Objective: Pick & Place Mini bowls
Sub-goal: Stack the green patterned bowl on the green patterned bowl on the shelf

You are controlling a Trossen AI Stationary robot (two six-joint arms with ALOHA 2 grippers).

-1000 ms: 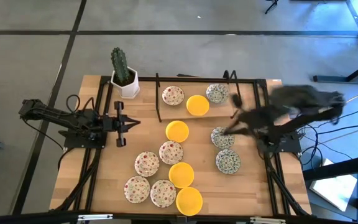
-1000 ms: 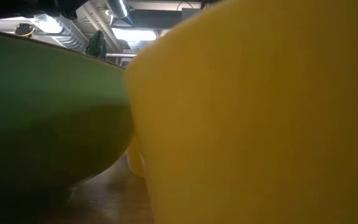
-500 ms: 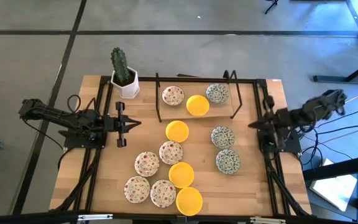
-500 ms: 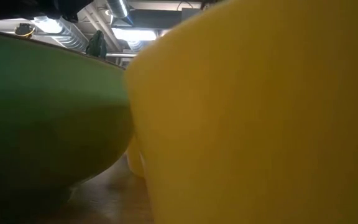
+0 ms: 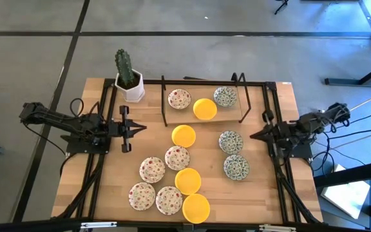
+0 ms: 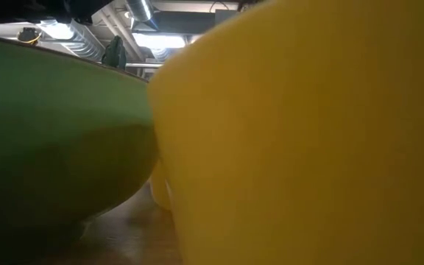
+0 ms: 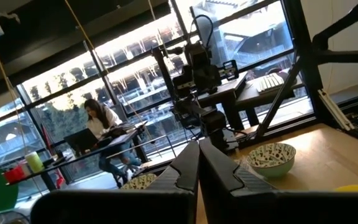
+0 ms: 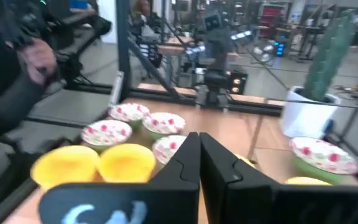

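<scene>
Mini bowls lie spread over the wooden table in the high view. Three sit on the black-framed tray at the far side: red-speckled [image 5: 179, 98], yellow [image 5: 205, 108], green-grey [image 5: 225, 96]. On the table stand a yellow bowl [image 5: 183, 135], two green-grey bowls [image 5: 230, 141] [image 5: 236, 167], and a near cluster of red-speckled [image 5: 152, 169] and yellow bowls [image 5: 196, 207]. My left gripper [image 5: 139, 127] [image 7: 198, 152] is shut at the left side, holding nothing. My right gripper [image 5: 252, 136] [image 8: 199, 146] is shut at the right side, beside the green-grey bowls, holding nothing.
A cactus in a white pot [image 5: 129, 80] stands at the far left corner. The tray's black frame [image 5: 163, 103] rises at the far middle. In the low view a yellow bowl [image 6: 308, 140] and a green bowl underside [image 6: 50, 140] fill the picture. A person sits in the room behind.
My right arm has drawn back quickly from over the green-grey bowl by the tray toward the table's right edge, then settled there pointing toward the table's middle. No bowl has moved.
</scene>
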